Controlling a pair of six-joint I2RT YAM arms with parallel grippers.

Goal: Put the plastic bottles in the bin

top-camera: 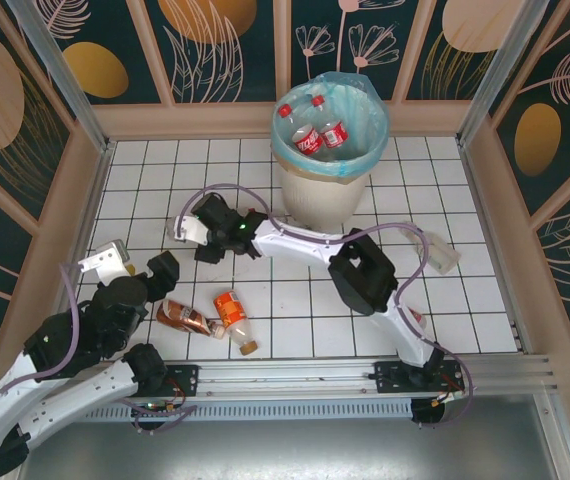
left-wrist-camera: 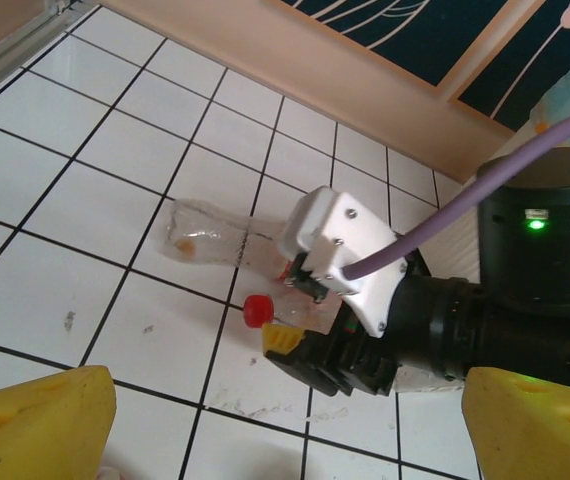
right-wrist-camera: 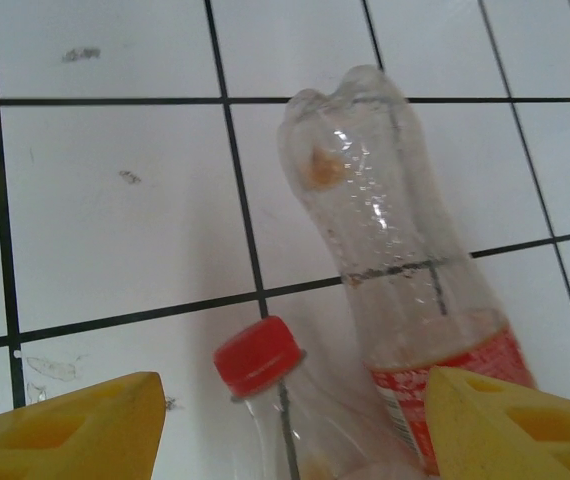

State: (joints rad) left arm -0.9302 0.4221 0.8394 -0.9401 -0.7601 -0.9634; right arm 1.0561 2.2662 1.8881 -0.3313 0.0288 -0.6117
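From above, the round cream-white bin lined with a blue-green bag [top-camera: 315, 205] stands at twelve o'clock on the white tiled surface [top-camera: 295, 300], with red-capped bottles [top-camera: 315, 135] already inside. The right claw [top-camera: 189, 231] reaches to ten o'clock over a clear plastic bottle [top-camera: 175, 229], and a brown bottle [top-camera: 187, 319] and an orange bottle [top-camera: 233, 315] lie at seven o'clock. The left wrist view shows the left claw [left-wrist-camera: 285, 430] spread wide and empty. The right wrist view shows the right claw [right-wrist-camera: 285, 425] parted astride the clear plastic bottle [right-wrist-camera: 395, 250] and a red-capped neighbour [right-wrist-camera: 265, 370]. A pickup seems in hand. Next it likely must centre on one bottle and close.

White tiled table [top-camera: 300, 308], brown bottle [top-camera: 183, 318], orange bottle [top-camera: 233, 314], bin [top-camera: 315, 195]
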